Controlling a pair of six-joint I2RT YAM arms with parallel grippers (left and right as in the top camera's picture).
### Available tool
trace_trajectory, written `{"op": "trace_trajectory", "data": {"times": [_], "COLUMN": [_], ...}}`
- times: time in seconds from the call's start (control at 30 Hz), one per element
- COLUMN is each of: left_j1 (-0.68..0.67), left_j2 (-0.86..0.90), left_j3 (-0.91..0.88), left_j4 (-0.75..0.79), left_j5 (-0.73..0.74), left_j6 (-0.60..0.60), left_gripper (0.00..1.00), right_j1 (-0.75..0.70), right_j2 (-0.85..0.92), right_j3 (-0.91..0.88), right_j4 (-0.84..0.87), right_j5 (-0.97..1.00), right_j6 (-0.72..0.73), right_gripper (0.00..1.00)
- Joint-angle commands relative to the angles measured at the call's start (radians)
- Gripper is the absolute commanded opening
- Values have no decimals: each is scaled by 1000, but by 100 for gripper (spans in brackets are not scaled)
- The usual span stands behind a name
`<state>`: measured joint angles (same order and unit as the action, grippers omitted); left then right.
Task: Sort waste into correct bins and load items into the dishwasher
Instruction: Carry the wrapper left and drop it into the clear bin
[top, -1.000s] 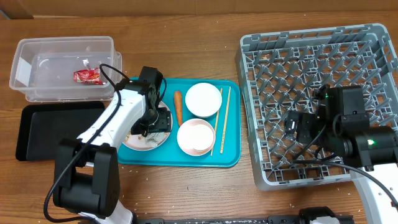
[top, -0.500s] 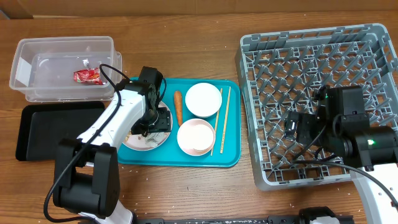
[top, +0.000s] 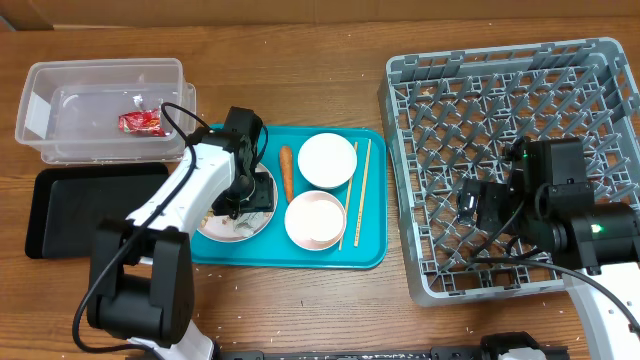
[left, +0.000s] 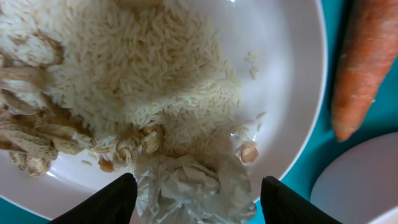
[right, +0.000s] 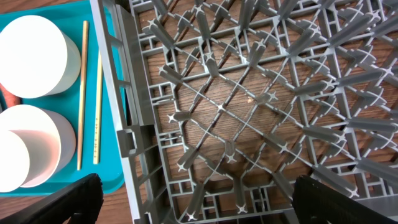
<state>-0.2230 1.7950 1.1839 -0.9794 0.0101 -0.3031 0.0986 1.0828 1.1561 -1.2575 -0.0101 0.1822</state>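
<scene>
- left gripper (left: 196, 185): hanging low over the plate (left: 292, 93), jaws standing apart and flanking the silver wrapper (left: 193, 190); whether they are touching it cannot be told.
- silver wrapper: lying crumpled at the plate's rim, beside rice (left: 155, 68) and beige scraps (left: 31, 143).
- carrot (left: 360, 62): lying on the teal tray (top: 365, 255), just right of the plate.
- right gripper (right: 196, 186): hovering over the rack (right: 249, 93), jaws spread wide, holding nothing.
- red wrapper (top: 140, 123): lying in the clear tub (top: 100, 75), far left of the surface.
</scene>
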Motion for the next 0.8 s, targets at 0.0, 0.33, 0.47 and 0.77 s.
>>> {"op": "trace_trajectory", "data": {"times": [0.0, 0.33, 0.47, 0.77], "left_j1": [-7, -6, -6, 11], "left_j2": [36, 35, 35, 35], "left_j3": [-13, -6, 12, 278], "left_j4": [-4, -8, -30, -235], "left_j5": [-9, -18, -19, -70], "left_j6": [11, 12, 12, 19], "left_gripper": [64, 17, 4, 4], "right_j1": [-3, -3, -3, -3], "right_j2": [-5, -5, -5, -5], "right_j3": [28, 28, 28, 28], "right_j4": [2, 2, 2, 2], "right_j5": [10, 10, 10, 10], "right_j6": [-3, -3, -3, -3], "right_gripper": [100, 100, 100, 100]}}
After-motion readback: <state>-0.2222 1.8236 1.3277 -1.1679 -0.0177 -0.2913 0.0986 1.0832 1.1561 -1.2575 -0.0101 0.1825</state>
